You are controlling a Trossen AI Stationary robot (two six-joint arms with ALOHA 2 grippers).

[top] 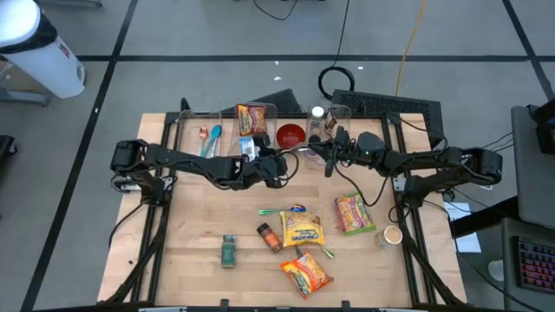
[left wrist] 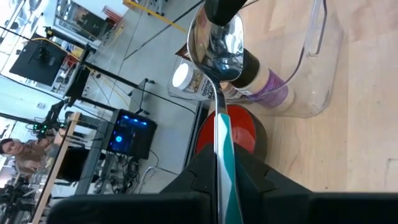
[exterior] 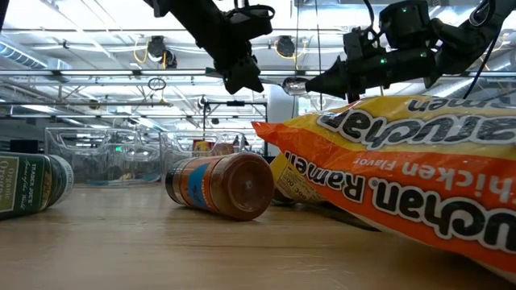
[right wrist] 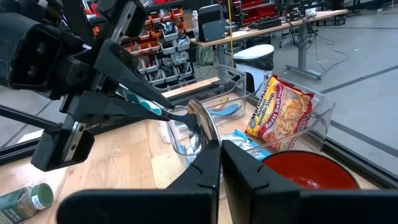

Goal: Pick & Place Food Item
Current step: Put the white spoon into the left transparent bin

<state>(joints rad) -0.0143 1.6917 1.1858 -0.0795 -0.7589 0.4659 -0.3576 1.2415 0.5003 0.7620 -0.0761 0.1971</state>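
A metal spoon (left wrist: 217,50) with a teal and white handle hangs in the air above the table's far middle, between my two grippers. My left gripper (top: 284,161) comes from the table's left and is shut on the handle. From the right, my right gripper (top: 324,156) reaches the spoon's bowl (right wrist: 200,121) and is shut on it. In the low view both grippers (exterior: 242,76) (exterior: 316,84) stand high above the wooden table. Below the spoon are a red bowl (left wrist: 230,127) and a clear container (left wrist: 298,74) with a jar. My left gripper pinches the spoon's teal and white handle (left wrist: 222,163) between its two fingers, which lie along the handle. The spoon sticks out forward past the fingertips, clear of the table. My right gripper pinches the far end of the spoon's bowl (right wrist: 208,134) between its two fingertips, coming about level from the table's right. The spoon is lifted clear between both grippers.
Clear bins (top: 201,130) along the far edge hold utensils and a ramen pack (top: 251,119). Three ramen packs (top: 302,230) (top: 353,212) (top: 306,273), two spice jars (top: 269,236) (top: 228,251) and a cup (top: 392,235) lie on the near half.
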